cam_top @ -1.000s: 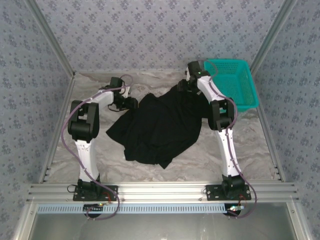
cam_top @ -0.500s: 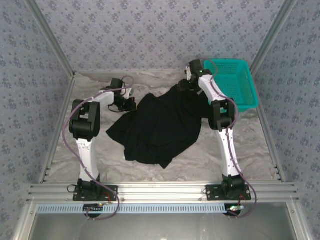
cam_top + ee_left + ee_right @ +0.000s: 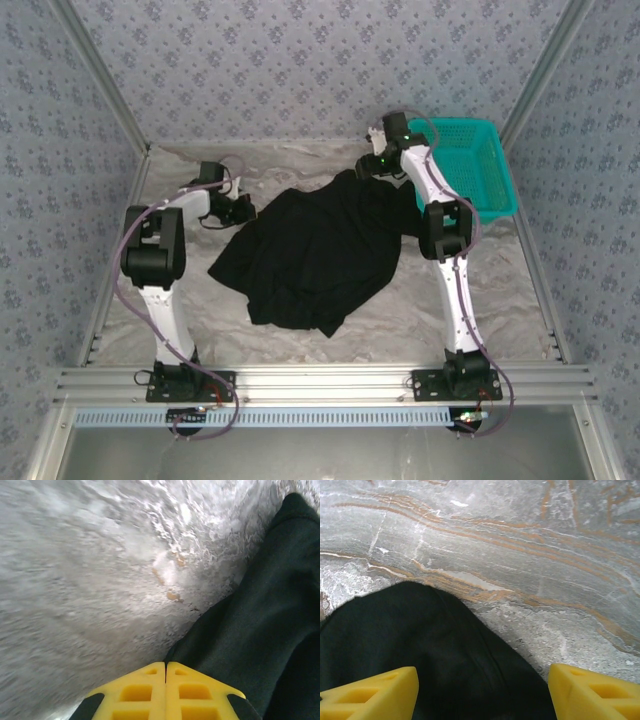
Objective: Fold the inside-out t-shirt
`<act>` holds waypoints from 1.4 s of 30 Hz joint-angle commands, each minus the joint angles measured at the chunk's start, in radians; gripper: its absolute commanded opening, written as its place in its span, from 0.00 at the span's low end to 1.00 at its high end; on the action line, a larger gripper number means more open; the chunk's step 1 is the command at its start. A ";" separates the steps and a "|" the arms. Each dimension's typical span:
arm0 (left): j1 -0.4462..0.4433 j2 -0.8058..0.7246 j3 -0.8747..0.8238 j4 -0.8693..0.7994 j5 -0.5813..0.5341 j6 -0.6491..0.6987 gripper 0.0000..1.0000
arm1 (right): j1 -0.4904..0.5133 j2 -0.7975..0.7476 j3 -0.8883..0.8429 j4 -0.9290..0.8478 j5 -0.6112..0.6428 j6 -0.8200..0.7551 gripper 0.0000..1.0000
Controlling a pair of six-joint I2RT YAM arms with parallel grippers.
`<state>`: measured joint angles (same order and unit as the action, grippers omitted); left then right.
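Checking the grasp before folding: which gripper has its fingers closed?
The left gripper: its yellow fingers are pinched together on the edge of the black t-shirt. The right gripper has its fingers wide apart.

The left arm (image 3: 163, 305) and the right arm (image 3: 456, 300) have white links, black joint housings and a purple cable along each. The pincer fingers (image 3: 135, 692) are yellow, with square hollow cells.

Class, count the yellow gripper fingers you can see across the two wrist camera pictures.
4. Two fingers pressed together in the left wrist view, beside the black t-shirt; two fingers spread apart in the right wrist view, over the t-shirt.
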<state>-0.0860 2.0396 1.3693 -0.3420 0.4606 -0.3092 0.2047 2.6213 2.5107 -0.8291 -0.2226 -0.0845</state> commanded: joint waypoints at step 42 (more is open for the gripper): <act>-0.008 -0.113 -0.044 -0.014 -0.030 0.021 0.00 | 0.019 -0.038 -0.081 -0.083 0.023 -0.147 0.63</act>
<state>-0.0921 1.9186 1.2888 -0.3393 0.4263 -0.3080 0.2211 2.5240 2.3768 -0.8543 -0.1986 -0.2024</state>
